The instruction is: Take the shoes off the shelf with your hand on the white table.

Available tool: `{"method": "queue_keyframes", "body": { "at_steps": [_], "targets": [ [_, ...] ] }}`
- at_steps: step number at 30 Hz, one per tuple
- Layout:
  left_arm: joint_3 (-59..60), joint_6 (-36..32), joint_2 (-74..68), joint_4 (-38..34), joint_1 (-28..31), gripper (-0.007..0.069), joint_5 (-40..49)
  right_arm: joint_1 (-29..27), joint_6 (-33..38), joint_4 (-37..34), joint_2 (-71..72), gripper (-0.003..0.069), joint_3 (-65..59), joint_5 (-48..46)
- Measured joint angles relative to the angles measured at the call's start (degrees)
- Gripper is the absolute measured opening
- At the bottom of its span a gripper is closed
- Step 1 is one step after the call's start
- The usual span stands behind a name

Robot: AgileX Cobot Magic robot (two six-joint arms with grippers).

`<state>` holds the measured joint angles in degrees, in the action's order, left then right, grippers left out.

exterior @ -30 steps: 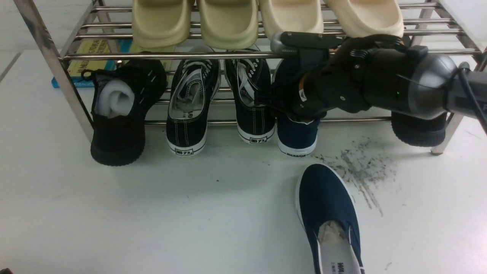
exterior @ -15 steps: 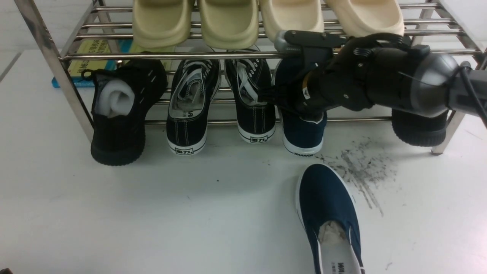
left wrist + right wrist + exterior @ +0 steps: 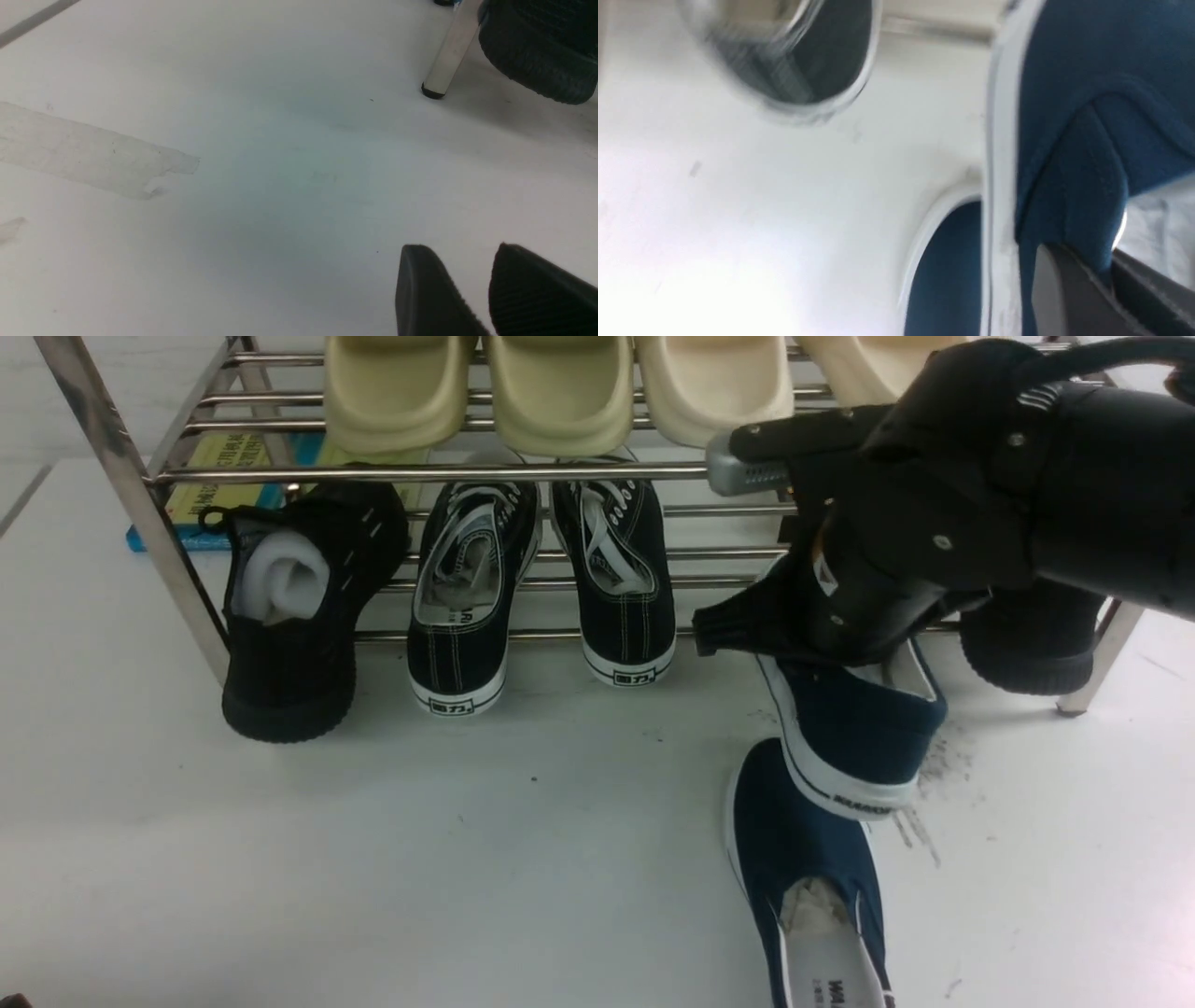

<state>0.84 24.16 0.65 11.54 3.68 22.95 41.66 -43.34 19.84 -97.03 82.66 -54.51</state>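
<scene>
the right hand (image 3: 1104, 275) is clamped on the canvas side of a navy slip-on (image 3: 1069, 186), its two black tips pinching the cloth beside the opening. from the front, the bulky black arm (image 3: 943, 513) covers most of that shoe; its heel, with white rubber trim, sticks out below. half a second ago the shoe was still in the row on the rack; now it has come forward, tilted, with its heel in front of the toe of its mate. i take this as the second of the pair leaving the shelf, so the lifting looks nearly done and the setting down remains.

the mate (image 3: 808, 821) lies on the white tabletop (image 3: 373, 859), toe toward the rack, unmoved. the held shoe probably needs to swing clear to one side before it is lowered, or it could land on its mate.

beyond, the chrome rack (image 3: 420, 473) keeps its cream clogs (image 3: 560, 392) above and, below, black lace-up sneakers (image 3: 457, 653) and a black knit shoe (image 3: 289, 663).

far off to the left, the left hand (image 3: 467, 289) is over bare tabletop, its two tips apart with nothing between them.
</scene>
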Motion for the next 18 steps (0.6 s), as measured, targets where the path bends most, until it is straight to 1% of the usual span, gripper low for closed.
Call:
{"method": "queue_keyframes", "body": {
  "at_steps": [3, 7, 8, 9, 10, 12, 13, 16, 18],
  "targets": [
    [0.00, 0.00, 0.00, 0.00, 0.00, 0.0242, 0.00, 4.03, -0.89, -0.23, 3.77, 0.0043, -1.61, -2.24],
    [0.00, 0.00, 0.00, 0.00, 0.00, 0.0242, 0.00, 9.41, -4.27, -0.35, 7.43, 0.0043, -1.82, -6.12],
    [0.00, 0.00, 0.00, 0.00, 0.00, 0.0242, 0.00, 9.68, -4.43, -0.35, 7.43, 0.0043, -1.82, -6.12],
    [0.00, 0.00, 0.00, 0.00, 0.00, 0.0242, 0.00, 12.35, -6.24, -0.35, 8.56, 0.0043, -1.82, -7.41],
    [0.00, 0.00, 0.00, 0.00, 0.00, 0.0242, 0.00, 13.27, -6.91, -0.35, 8.79, 0.0043, -1.82, -7.85],
    [0.00, 0.00, 0.00, 0.00, 0.00, 0.0242, 0.00, 17.14, -10.44, -0.30, 9.15, 0.0043, -1.82, -8.35],
    [0.00, 0.00, 0.00, 0.00, 0.00, 0.0242, 0.00, 17.43, -10.74, -0.30, 9.15, 0.0043, -1.82, -8.35],
    [0.00, 0.00, 0.00, 0.00, 0.00, 0.0242, 0.00, 21.39, -15.33, -0.68, 8.97, 0.0043, -1.82, -8.35],
    [0.00, 0.00, 0.00, 0.00, 0.00, 0.0242, 0.00, 22.94, -17.27, -0.79, 8.58, 0.0043, -1.82, -8.35]
  ]
}}
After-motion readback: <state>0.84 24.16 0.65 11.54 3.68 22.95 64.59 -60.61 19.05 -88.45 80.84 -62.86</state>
